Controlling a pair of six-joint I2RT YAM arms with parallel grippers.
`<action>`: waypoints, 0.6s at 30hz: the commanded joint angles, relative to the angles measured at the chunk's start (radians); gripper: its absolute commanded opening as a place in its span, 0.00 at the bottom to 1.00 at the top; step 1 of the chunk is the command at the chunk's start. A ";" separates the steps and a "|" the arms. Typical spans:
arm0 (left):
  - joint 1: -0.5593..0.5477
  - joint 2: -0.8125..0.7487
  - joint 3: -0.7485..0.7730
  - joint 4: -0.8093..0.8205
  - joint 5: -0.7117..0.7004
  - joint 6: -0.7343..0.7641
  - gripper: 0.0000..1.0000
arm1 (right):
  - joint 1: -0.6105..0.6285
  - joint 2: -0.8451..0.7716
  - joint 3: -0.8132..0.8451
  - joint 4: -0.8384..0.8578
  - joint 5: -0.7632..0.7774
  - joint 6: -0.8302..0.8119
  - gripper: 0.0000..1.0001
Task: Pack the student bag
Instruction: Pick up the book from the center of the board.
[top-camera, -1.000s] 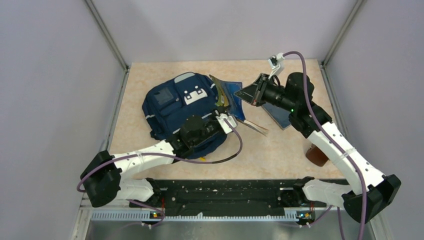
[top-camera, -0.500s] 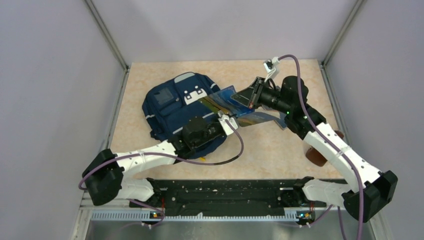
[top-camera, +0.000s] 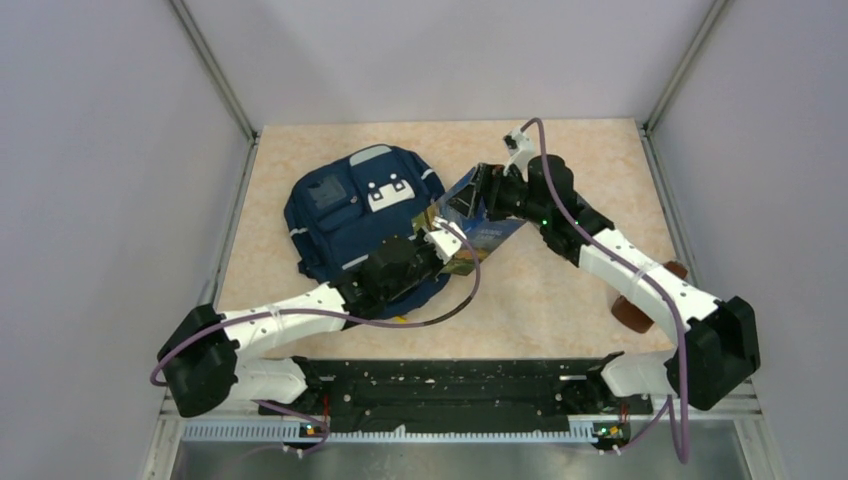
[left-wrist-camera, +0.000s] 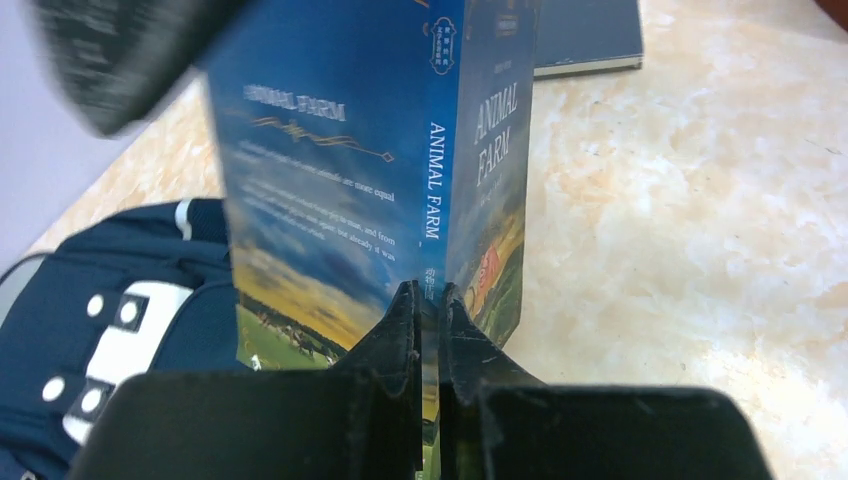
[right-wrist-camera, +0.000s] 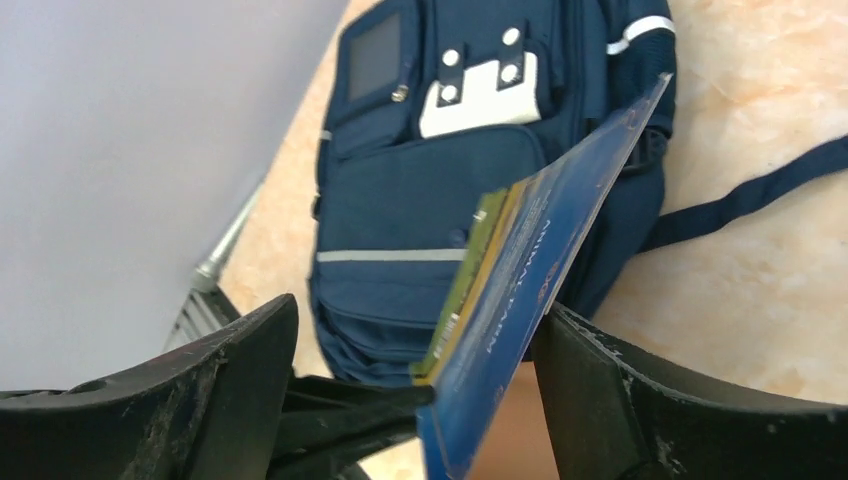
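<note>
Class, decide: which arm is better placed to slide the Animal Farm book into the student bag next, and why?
Left. The left gripper is shut on the book at its spine, beside the student bag. The right gripper stands open around the book, gripping nothing.

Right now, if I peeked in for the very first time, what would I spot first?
A bright blue Animal Farm book, held up over the middle of the table. The left gripper is pinched shut on its spine, and the right gripper, open, has a finger on either side of it. Just left of the book lies the big navy backpack with white patches on its front pocket.
</note>
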 joint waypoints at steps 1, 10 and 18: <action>0.016 -0.051 0.005 -0.011 -0.137 -0.075 0.00 | 0.010 0.016 0.010 -0.024 0.010 -0.128 0.84; 0.027 -0.064 0.009 -0.054 -0.146 -0.110 0.00 | -0.034 -0.135 -0.071 -0.061 0.000 -0.253 0.91; 0.036 -0.082 0.013 -0.075 -0.020 -0.093 0.00 | -0.066 -0.268 -0.182 -0.048 -0.155 -0.634 0.92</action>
